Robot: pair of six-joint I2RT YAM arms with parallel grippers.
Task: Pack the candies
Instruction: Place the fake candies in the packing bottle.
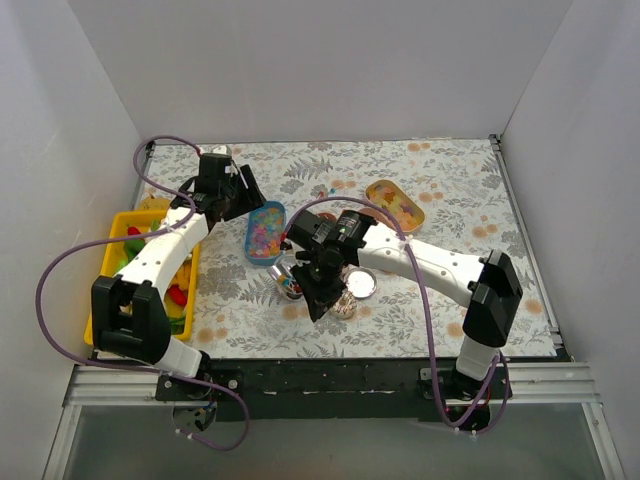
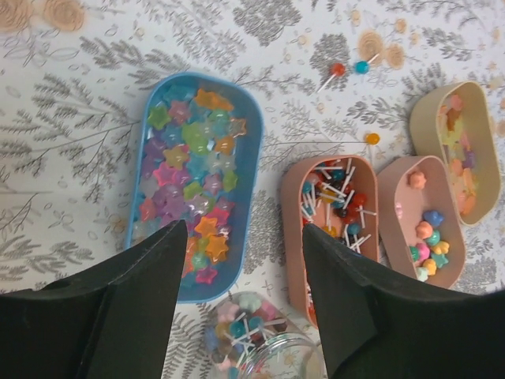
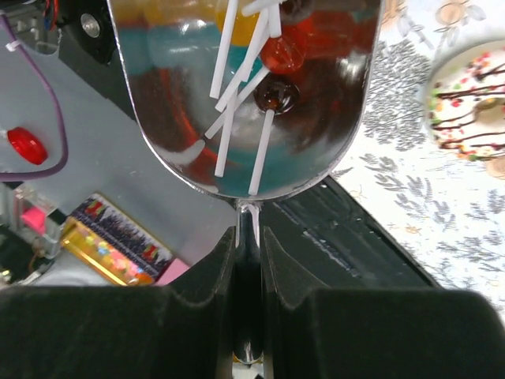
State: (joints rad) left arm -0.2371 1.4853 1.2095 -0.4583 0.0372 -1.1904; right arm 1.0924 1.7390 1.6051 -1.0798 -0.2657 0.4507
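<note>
A cloth (image 1: pixel 450 180) printed with grey leaves and orange flowers covers the table. White walls close it in at the left, top and right of the top view, and a black rail (image 1: pixel 330 375) runs along the lower edge. Bare cloth shows across the top and down the right side of that view, while the middle is crowded. One yellow bin (image 1: pixel 115 225) of toy vegetables sits against the left wall. In the left wrist view four oval trays lie on the cloth. The blue tray (image 2: pixel 251 166) at the left is full of star sweets (image 2: pixel 189 174). At centre right the left pink tray (image 2: pixel 290 213) holds lollipops (image 2: pixel 339 197), and the right pink tray (image 2: pixel 406 209), touching it, holds flower sweets (image 2: pixel 430 237). The beige tray (image 2: pixel 491 150) at the right edge has a few more sweets. Three loose lollipops (image 2: pixel 338 69) lie on the cloth above the pink trays, and one glass jar (image 2: pixel 260 339) of mixed sweets stands at the bottom centre. In the top view the left gripper (image 2: pixel 245 237) hangs by the blue tray's upper left end, its fingers spread wide with nothing between them. The right gripper (image 3: pixel 248 237) is closed tight on the thin handle of a shiny metal scoop (image 3: pixel 181 134). The scoop's bowl, in the upper half of the right wrist view, carries several white-stick lollipops (image 3: pixel 276 95).
</note>
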